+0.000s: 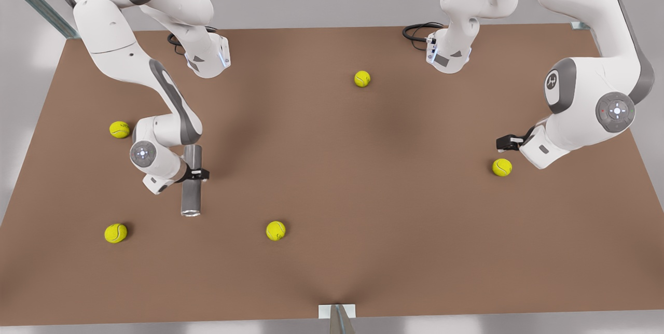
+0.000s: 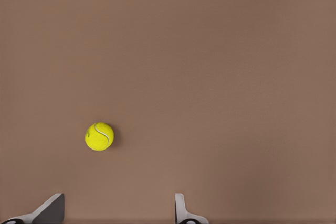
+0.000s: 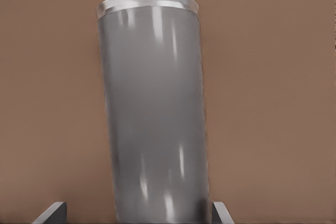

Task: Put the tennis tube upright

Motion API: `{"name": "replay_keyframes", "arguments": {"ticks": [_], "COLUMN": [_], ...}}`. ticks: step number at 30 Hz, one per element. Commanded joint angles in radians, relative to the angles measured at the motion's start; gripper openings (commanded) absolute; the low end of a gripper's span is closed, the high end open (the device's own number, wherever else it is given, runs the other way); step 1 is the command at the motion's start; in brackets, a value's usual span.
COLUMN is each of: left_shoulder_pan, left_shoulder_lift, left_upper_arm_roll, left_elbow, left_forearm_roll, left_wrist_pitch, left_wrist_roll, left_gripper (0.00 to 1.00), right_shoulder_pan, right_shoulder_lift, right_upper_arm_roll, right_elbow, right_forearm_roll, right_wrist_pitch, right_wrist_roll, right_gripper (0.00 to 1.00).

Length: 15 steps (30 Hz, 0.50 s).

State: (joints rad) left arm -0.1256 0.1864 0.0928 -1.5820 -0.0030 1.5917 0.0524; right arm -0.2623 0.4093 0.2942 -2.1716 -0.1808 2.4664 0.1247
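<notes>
Worktop [image 1: 363, 178]: brown and flat; its near edge is what lies closest to the front camera, and it carries the tube and five balls.
Right arm: on the front view's left, bent down over the worktop with its wrist low.
Left arm: on the front view's right, waiting above the worktop.
Tennis tube [image 1: 191, 181]: grey cylinder with a lighter rim [image 3: 148, 1] at one end, lying on its side, not upright; it passes between the fingers of the right end effector, the rimmed end reaching out past the fingers.
Right end effector [image 1: 199, 174]: open around the tennis tube partway along its length; in the right wrist view a finger [image 3: 51, 213] stands on each side of the tube's body.
Left end effector [image 1: 506, 142]: fingers spread apart with nothing between them; the left wrist view shows both fingertips [image 2: 181, 208] over bare worktop.
Ball by the left end effector [image 1: 501, 167]: yellow-green, on the worktop just beside the fingers, not touching; seen also in the left wrist view [image 2: 99, 136].
Ball behind the right arm [image 1: 119, 129]: near the right wrist, on the far side from the tube.
Ball past the tube's rim [image 1: 115, 233]: near the right end effector, apart from the tube.
Ball toward the middle [image 1: 275, 230]: well apart from both end effectors.
Far ball [image 1: 362, 78]: between the two arm bases, well apart from both end effectors.
</notes>
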Motion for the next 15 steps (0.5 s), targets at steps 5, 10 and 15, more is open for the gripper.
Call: {"name": "replay_keyframes", "arguments": {"ticks": [5, 10, 15], "left_shoulder_pan": [0.0, 0.0, 0.0], "left_shoulder_lift": [0.004, 0.004, 0.004], "left_upper_arm_roll": [0.001, 0.001, 0.001], "left_elbow": [0.0, 0.0, 0.0], "left_forearm_roll": [0.0, 0.0, 0.0], "left_wrist_pitch": [0.001, 0.001, 0.002], "left_wrist_roll": [-0.002, -0.002, -0.002], "left_gripper": [1.0, 1.0, 1.0], "right_shoulder_pan": [-0.005, -0.006, -0.003], "right_shoulder_lift": [0.031, 0.074, 0.091], "right_upper_arm_roll": [-0.006, -0.006, -0.021], "right_elbow": [0.003, 0.03, 0.042], "right_forearm_roll": [-0.002, -0.002, -0.002], "right_wrist_pitch": [-0.026, -0.026, -0.029], "right_wrist_roll": [-0.109, -0.108, -0.108], "right_gripper": [1.0, 1.0, 1.0]}}
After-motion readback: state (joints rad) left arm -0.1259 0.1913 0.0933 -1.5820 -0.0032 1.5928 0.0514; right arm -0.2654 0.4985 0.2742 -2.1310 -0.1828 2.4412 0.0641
